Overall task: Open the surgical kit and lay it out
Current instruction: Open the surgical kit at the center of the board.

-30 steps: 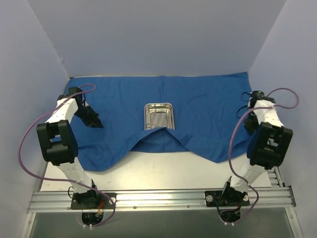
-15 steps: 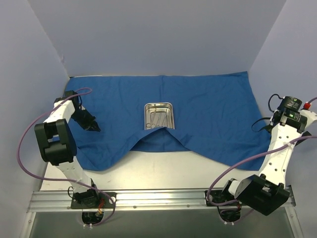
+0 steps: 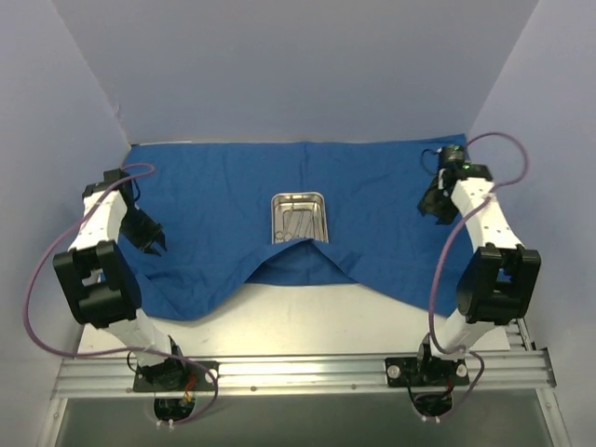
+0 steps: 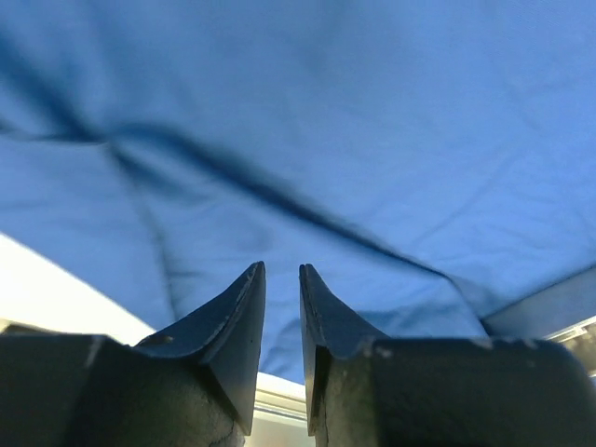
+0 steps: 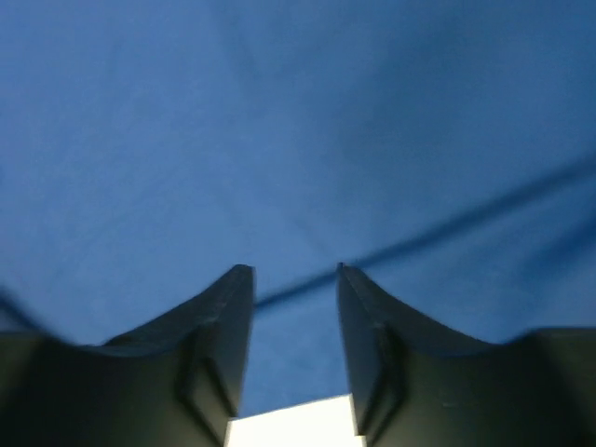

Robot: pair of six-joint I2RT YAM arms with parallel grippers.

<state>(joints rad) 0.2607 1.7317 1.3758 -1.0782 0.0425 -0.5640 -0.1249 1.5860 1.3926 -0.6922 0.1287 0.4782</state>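
Observation:
The royal-blue cloth wrap [image 3: 372, 186] lies spread open across the table. Its near edge rises in a notch just below the tray. The small steel tray [image 3: 276, 216] sits on the cloth at the centre, with thin steel instruments [image 3: 298, 222] inside it. My left gripper [image 3: 154, 244] is low over the cloth's left part, jaws a narrow gap apart and empty [image 4: 279, 268], with cloth [image 4: 326, 112] beneath. My right gripper [image 3: 430, 207] is over the cloth's right part, open and empty [image 5: 293, 268], above cloth [image 5: 279, 112].
Bare white tabletop [image 3: 298, 312] shows in front of the cloth. An aluminium rail [image 3: 298, 372] carrying both arm bases runs along the near edge. Pale walls close in on the left, back and right.
My right arm swung from the table's right edge back inward over the cloth's right part. My left gripper moved left and nearer, towards the cloth's left edge. The cloth's near right corner has been spread further out; the tray has not moved.

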